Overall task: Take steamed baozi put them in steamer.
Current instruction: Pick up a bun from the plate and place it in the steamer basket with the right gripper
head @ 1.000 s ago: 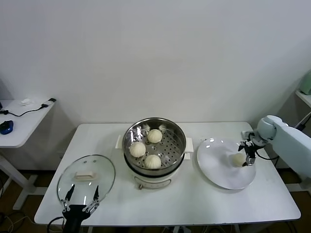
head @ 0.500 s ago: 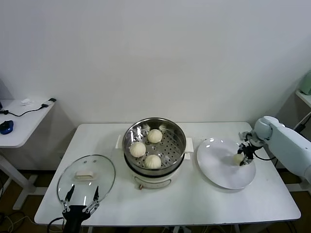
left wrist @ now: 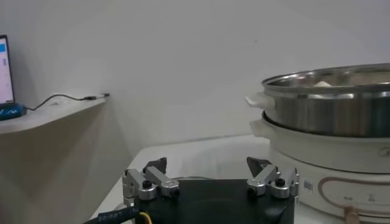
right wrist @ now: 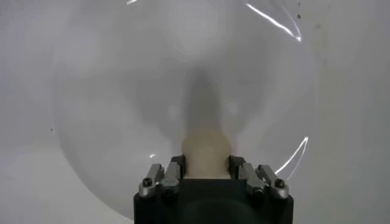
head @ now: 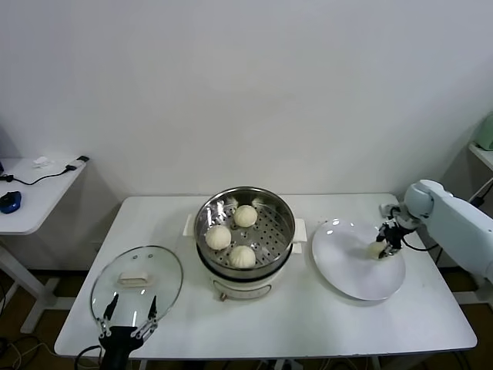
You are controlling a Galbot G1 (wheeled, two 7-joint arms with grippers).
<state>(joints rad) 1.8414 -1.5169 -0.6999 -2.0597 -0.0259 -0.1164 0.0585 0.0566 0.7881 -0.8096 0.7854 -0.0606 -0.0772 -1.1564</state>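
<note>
The shiny steamer [head: 206, 216] stands mid-table on its white base and holds three cream baozi [head: 218, 237], [head: 246, 216], [head: 242, 256]. My right gripper [head: 380, 247] is shut on a fourth baozi [head: 376, 250] over the right part of the white plate [head: 347, 270]. In the right wrist view this bun [right wrist: 206, 149] sits squeezed between the two fingers [right wrist: 175, 171], with the plate [right wrist: 109, 91] below. My left gripper [head: 129, 310] waits open at the table's front left edge; the left wrist view shows its jaws [left wrist: 207, 167] wide apart and the steamer [left wrist: 329, 109] beyond.
A round glass lid with a white handle [head: 136, 280] lies front left, just ahead of my left gripper. A small side table [head: 35, 193] with a cable and a blue object stands off to the left. The right arm [head: 454, 223] reaches in from the right edge.
My right gripper has closed on the baozi on the plate. The left arm has not moved.
</note>
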